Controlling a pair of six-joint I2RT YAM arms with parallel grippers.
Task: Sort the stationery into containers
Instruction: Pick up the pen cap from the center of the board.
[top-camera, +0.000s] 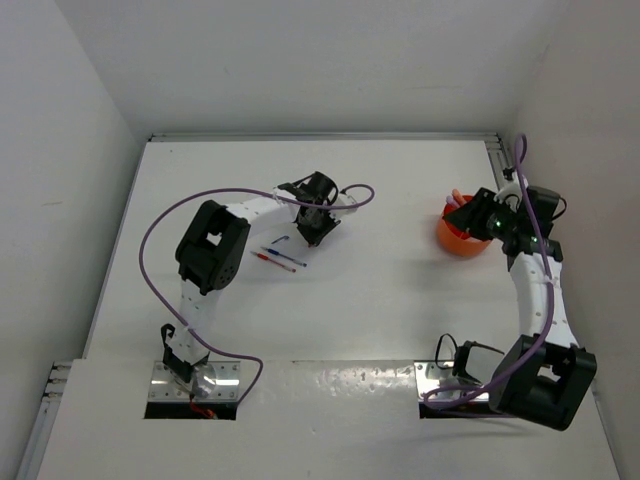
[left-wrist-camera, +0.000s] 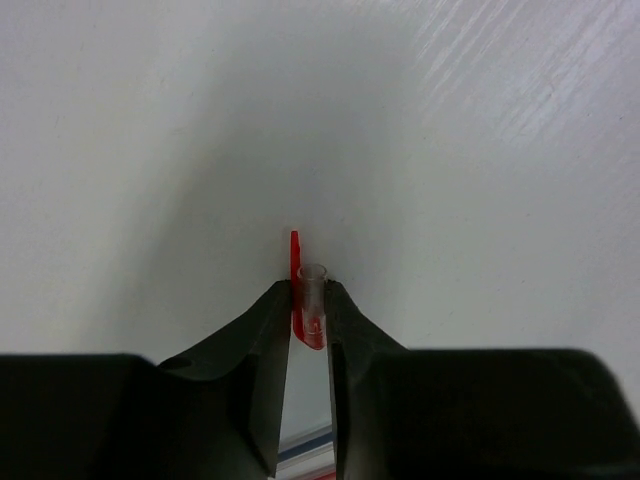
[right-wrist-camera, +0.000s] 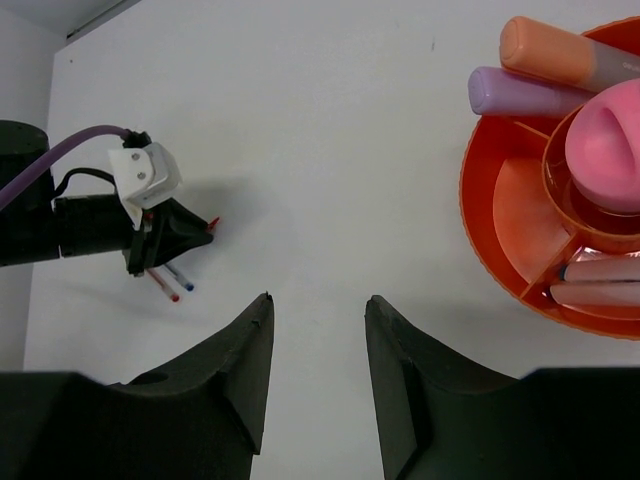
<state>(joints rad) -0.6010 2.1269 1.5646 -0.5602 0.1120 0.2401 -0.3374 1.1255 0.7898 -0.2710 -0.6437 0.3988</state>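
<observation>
My left gripper (left-wrist-camera: 310, 305) is shut on a small clear pen (left-wrist-camera: 311, 300) cap with a red clip that pokes out past the fingertips, low over the white table. In the top view that gripper (top-camera: 313, 232) stands just right of a red pen (top-camera: 270, 262) and a blue pen (top-camera: 288, 257) lying on the table. The orange bowl (right-wrist-camera: 480, 230) holds an orange-grey marker (right-wrist-camera: 570, 55), a lilac marker (right-wrist-camera: 520, 95) and a pink-capped bottle (right-wrist-camera: 605, 145). My right gripper (right-wrist-camera: 318, 300) hangs open and empty to the left of the bowl.
White walls close the table (top-camera: 380, 300) at the back and both sides. A purple cable (top-camera: 150, 240) loops out left of the left arm. The bowl (top-camera: 460, 238) sits near the right edge, partly under the right wrist.
</observation>
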